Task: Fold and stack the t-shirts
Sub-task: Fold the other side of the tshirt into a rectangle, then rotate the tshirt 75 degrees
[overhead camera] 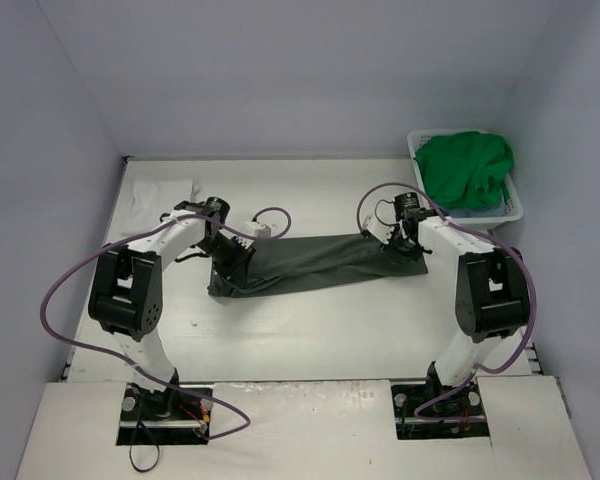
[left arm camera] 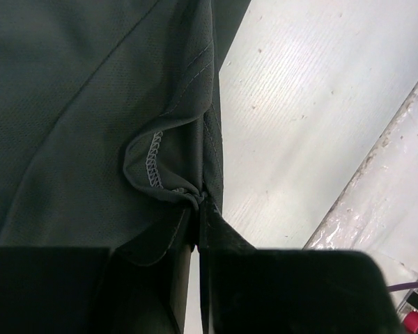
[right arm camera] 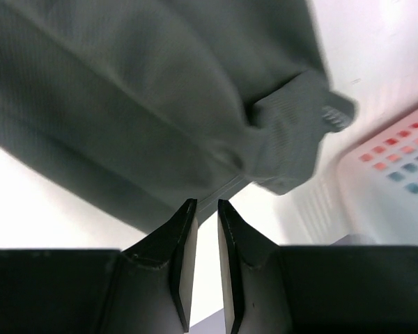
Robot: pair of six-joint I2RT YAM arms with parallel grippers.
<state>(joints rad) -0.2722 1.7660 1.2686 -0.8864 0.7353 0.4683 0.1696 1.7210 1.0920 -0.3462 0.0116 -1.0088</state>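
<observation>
A dark grey t-shirt (overhead camera: 310,262) lies stretched in a long band across the middle of the table. My left gripper (overhead camera: 230,262) is shut on its left end; in the left wrist view the fingertips (left arm camera: 198,205) pinch a bunched hem of the grey cloth (left arm camera: 90,125). My right gripper (overhead camera: 398,243) is at the shirt's right end. In the right wrist view its gripper (right arm camera: 202,205) stands slightly open, tips at the edge of the grey cloth (right arm camera: 146,104), with nothing between them. A white shirt (overhead camera: 160,195) lies at the back left. A bright green shirt (overhead camera: 465,170) fills the basket.
The white plastic laundry basket (overhead camera: 515,205) stands at the back right, close to my right arm; its wall shows in the right wrist view (right arm camera: 393,188). A bit of light blue cloth (overhead camera: 470,212) shows under the green shirt. Walls enclose the table on three sides.
</observation>
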